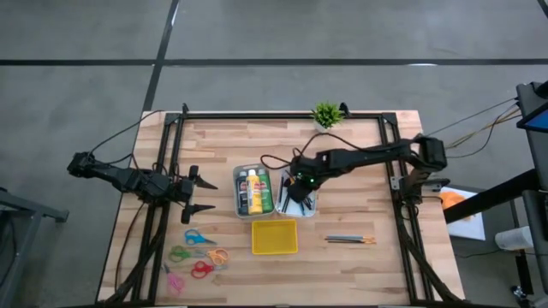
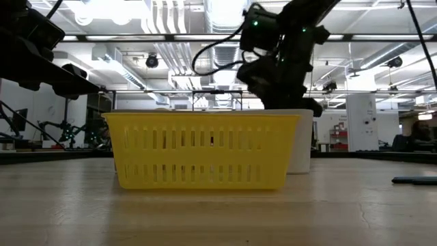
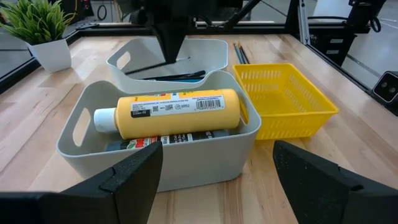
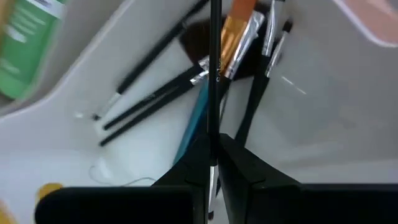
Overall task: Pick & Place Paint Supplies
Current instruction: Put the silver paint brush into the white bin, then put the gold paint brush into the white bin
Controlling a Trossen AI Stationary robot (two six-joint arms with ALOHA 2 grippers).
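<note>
**Right gripper pinches a brush over the small grey bin**

A thin dark-handled brush (image 4: 214, 74) stands clamped between the right gripper's (image 4: 213, 163) fingers, jaws narrowed tight on its shaft. Directly beneath that gripper, in the small grey bin (image 1: 300, 204), lies a loose heap of brushes (image 4: 155, 93): dark handles, silver ferrules, one with an orange ferrule (image 4: 235, 34) and one blue-handled piece (image 4: 193, 124) running out from under the fingers.

Just beside the right gripper (image 1: 300, 182), towards the other arm, sits the larger grey bin (image 3: 81, 134), holding the paint bottles on their sides. The yellow bottle (image 3: 171, 112) is on top, a dark one (image 3: 186, 138) is wedged beneath it, and the green bottle (image 1: 266, 192) shows from above.

The left gripper (image 1: 200, 194) hangs off that bin's far side, jaws spread wide, holding nothing, its fingers (image 3: 124, 177) framing the bin's wall.

Near the bins stands an empty yellow basket (image 1: 274, 237). Well away from the right gripper, a few paintbrushes (image 1: 349, 240) lie on the wooden table (image 1: 360, 274). Several scissors (image 1: 199, 254) lie near the left gripper, and a potted plant (image 1: 326, 114) sits at the table's edge.
</note>
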